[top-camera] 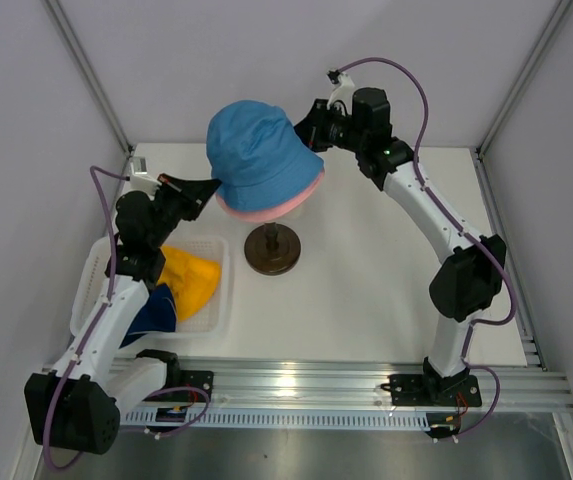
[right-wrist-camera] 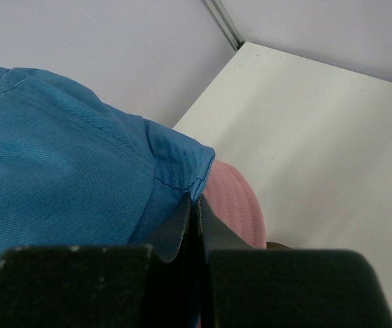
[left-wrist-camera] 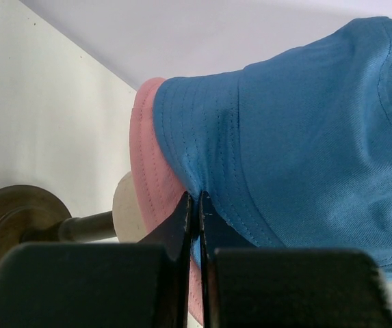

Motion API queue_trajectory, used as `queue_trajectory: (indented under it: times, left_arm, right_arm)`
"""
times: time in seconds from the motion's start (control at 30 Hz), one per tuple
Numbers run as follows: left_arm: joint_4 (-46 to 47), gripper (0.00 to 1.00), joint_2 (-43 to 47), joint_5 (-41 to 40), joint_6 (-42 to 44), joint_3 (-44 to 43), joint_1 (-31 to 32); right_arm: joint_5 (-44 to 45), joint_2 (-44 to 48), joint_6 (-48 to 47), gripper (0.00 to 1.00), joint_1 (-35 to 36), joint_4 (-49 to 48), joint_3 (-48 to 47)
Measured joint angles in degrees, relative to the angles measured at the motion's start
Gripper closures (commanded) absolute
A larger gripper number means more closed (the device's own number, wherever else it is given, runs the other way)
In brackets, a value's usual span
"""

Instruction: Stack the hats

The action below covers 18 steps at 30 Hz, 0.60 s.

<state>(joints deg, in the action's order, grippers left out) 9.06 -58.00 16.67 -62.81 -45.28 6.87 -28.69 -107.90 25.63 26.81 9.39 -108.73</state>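
Near, at eight o'clock of the dark brown round base [top-camera: 273,250]: yellow fabric bucket hat [top-camera: 191,280] and dark navy bucket hat [top-camera: 151,312] lie in the clear plastic tray [top-camera: 88,278], not yet stacked. Farther back, the light blue bucket hat [top-camera: 261,150] sits over the pink bucket hat [top-camera: 266,213] on the stand; left gripper [top-camera: 211,188] is clamped on the blue brim at nine o'clock, right gripper [top-camera: 306,125] at two o'clock. Judged about halfway: two stacked, two left.

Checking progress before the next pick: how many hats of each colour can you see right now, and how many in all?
light blue hat: 1
pink hat: 1
yellow hat: 1
dark navy hat: 1
Total: 4
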Motion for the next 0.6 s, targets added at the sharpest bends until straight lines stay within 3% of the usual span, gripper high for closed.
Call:
queue_trajectory:
  times: [0.6]
  left_arm:
    - [-1.68, 0.99, 3.10, 0.09, 4.55, 1.14, 0.44]
  right_arm:
    - [0.28, 4.17, 0.07, 1.00, 0.13, -1.73, 5.57]
